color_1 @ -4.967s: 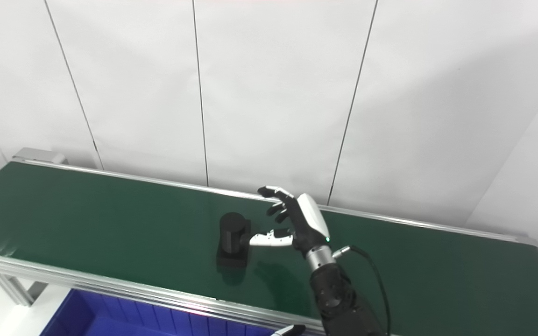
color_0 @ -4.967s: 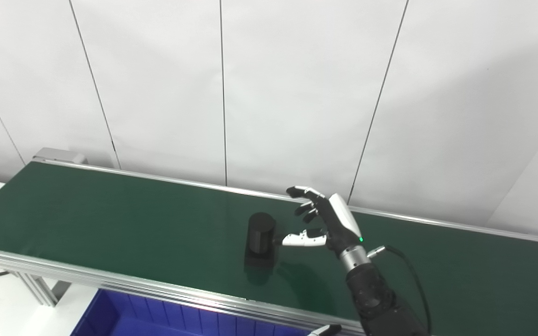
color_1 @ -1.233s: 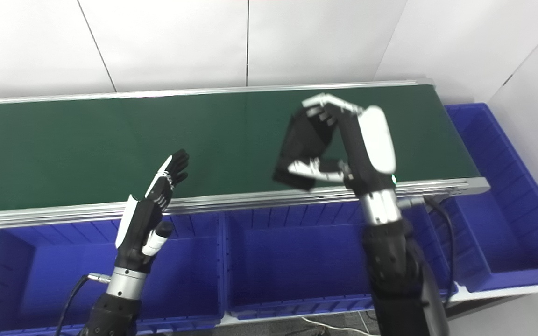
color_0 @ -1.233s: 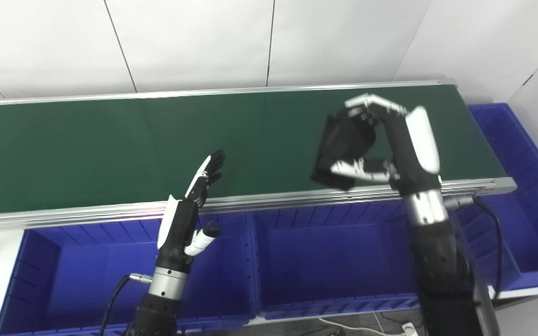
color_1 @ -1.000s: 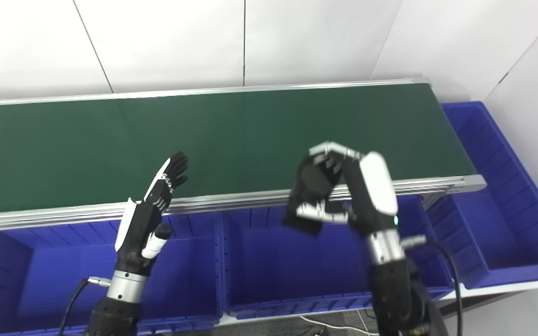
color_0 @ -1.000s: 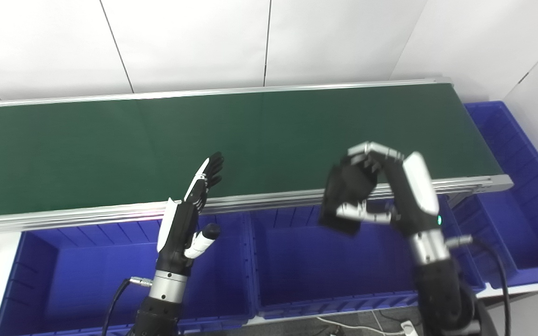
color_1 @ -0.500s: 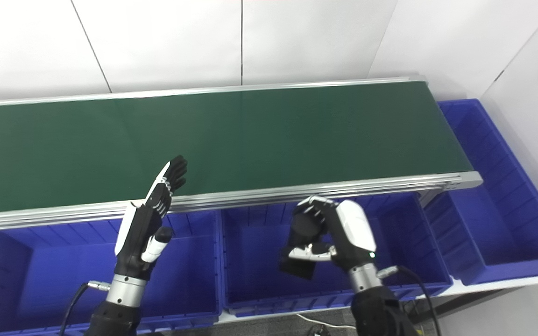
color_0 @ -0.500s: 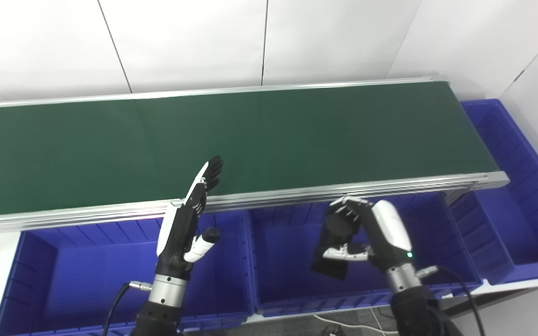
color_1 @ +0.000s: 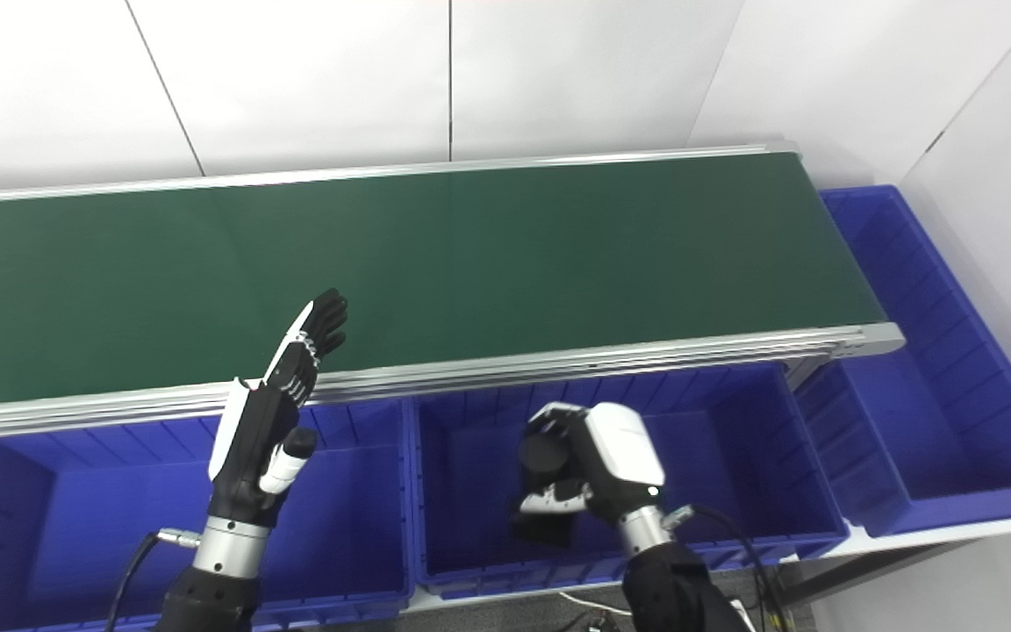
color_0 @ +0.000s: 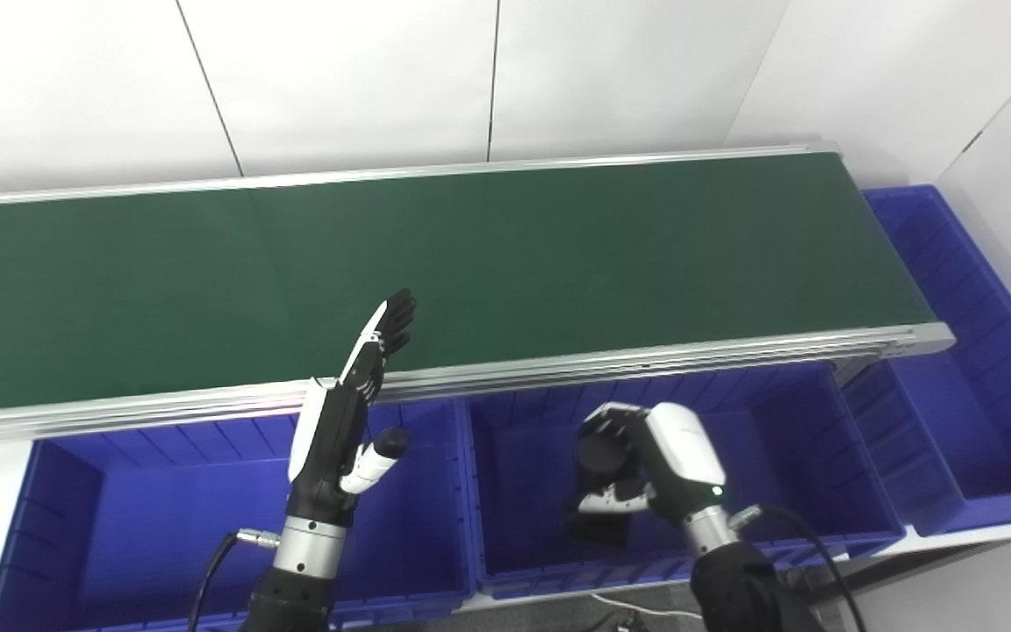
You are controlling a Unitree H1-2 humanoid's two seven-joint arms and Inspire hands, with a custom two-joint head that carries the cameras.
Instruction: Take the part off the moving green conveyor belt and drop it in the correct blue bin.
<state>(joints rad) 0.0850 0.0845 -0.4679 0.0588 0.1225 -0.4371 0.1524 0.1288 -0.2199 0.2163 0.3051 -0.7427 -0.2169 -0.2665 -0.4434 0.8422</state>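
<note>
While I watch through the left eye view, my right hand is down inside the middle blue bin, below the near rail of the green conveyor belt. Its fingers and thumb are clamped around the part, a black piece with a round upper body and a blocky base. The part hangs tilted in the grip, its base low in the bin near the front wall; I cannot tell whether it touches the bin floor. My left hand stands upright over the left blue bin, fingers straight and spread, thumb out to the side, holding nothing. Its fingertips reach up in front of the belt's near rail. A third blue bin sits past the right end of the belt, at the far right corner of the bench. A cable runs from the right wrist toward the bottom edge.

Through the right eye view I see the same layout, slightly shifted. My right hand is wrapped on the part inside the middle blue bin, toward its centre and front. The round body of the part shows dark between the fingers and the white thumb crosses under it. My left hand is raised flat and empty above the left blue bin, well apart from the right one. The green conveyor belt carries nothing that I can make out, and the white panel wall stands behind its far rail.
</note>
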